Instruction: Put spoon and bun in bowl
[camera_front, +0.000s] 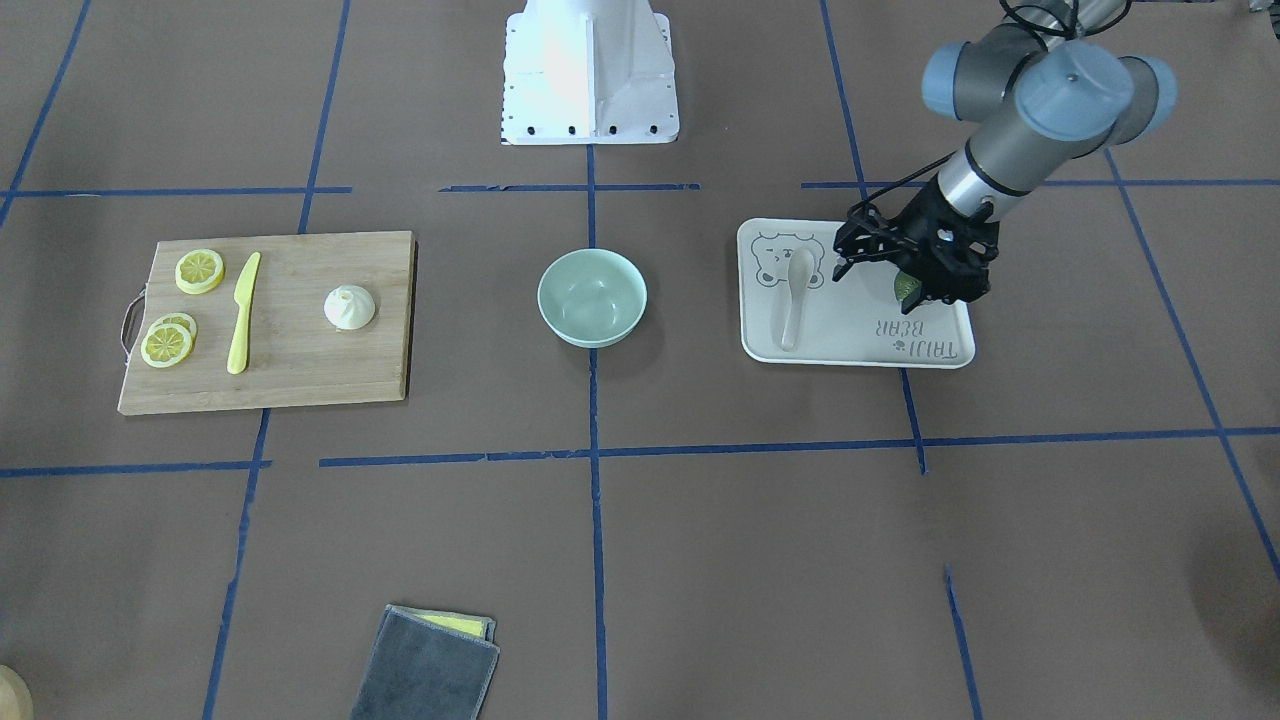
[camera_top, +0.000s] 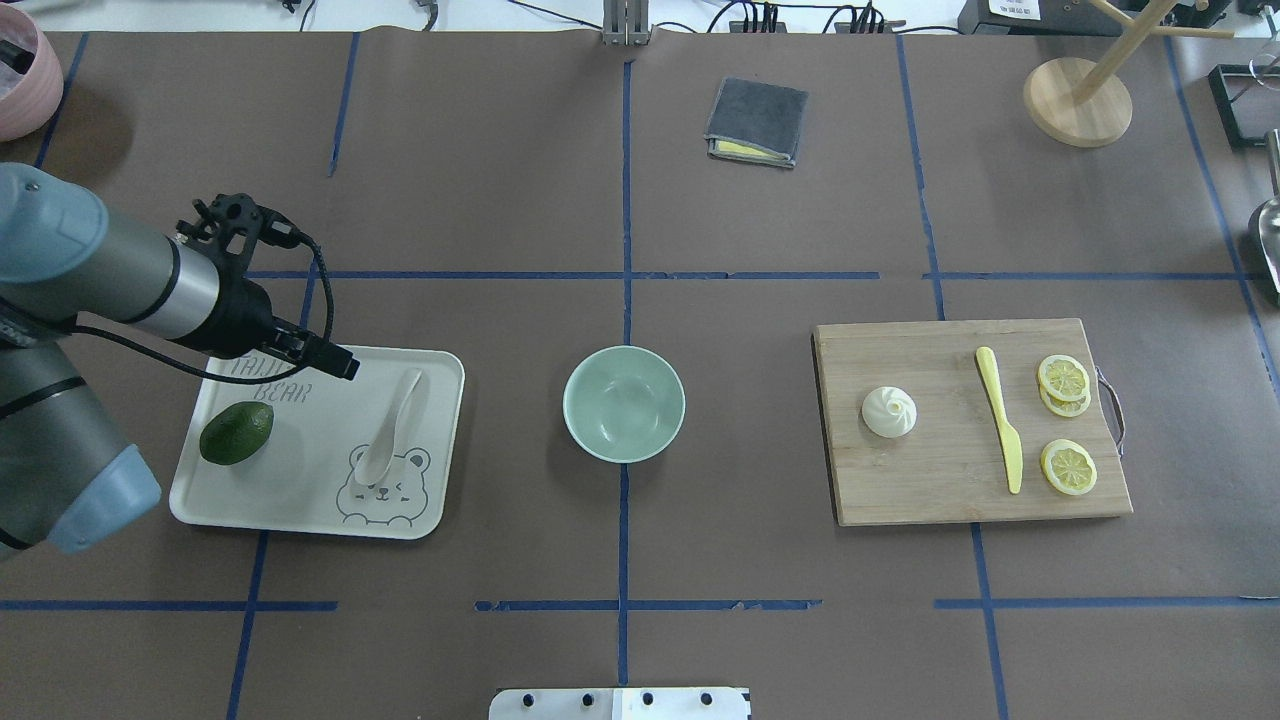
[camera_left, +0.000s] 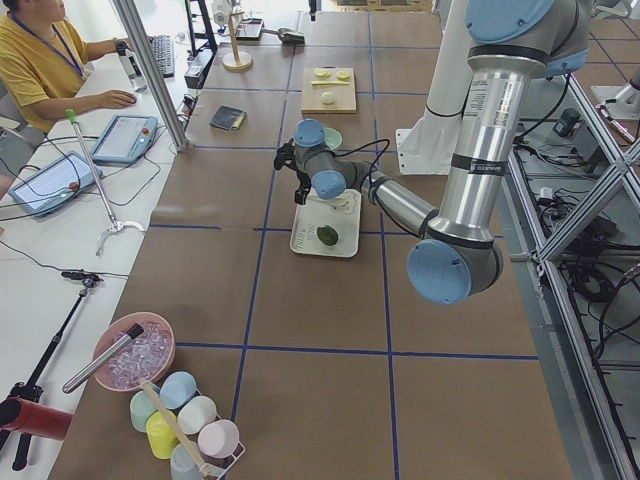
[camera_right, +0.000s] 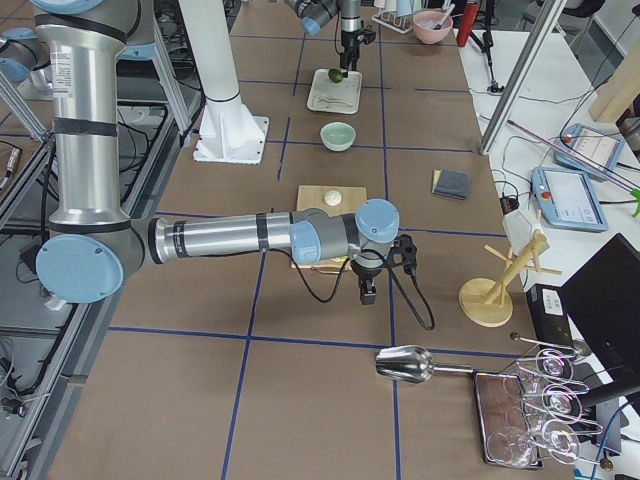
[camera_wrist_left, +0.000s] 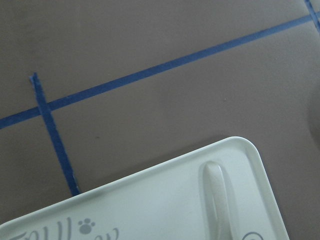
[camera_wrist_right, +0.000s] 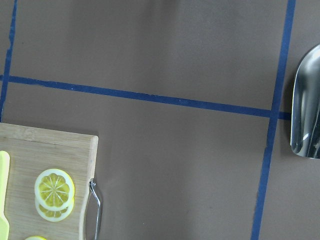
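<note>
Spoon (camera_front: 795, 295): front-facing view, flat on the bear tray (camera_front: 860, 340) toward the table's edge on the robot's left; likely light, stiff and slick, best pinched across its thick handle.
Bun (camera_front: 349, 307): same view, on the cutting board (camera_front: 300, 350) toward the opposite edge; probably soft, so cradle its sides gently.
Bowl (camera_top: 600, 440): overhead, empty at the table's middle.
Left pincer (camera_top: 340, 362): overhead, above the tray's far rim just beside the spoon's handle; it is wide open.
Right pincer (camera_right: 367, 293): right-side view, past the board; wide open.
</note>
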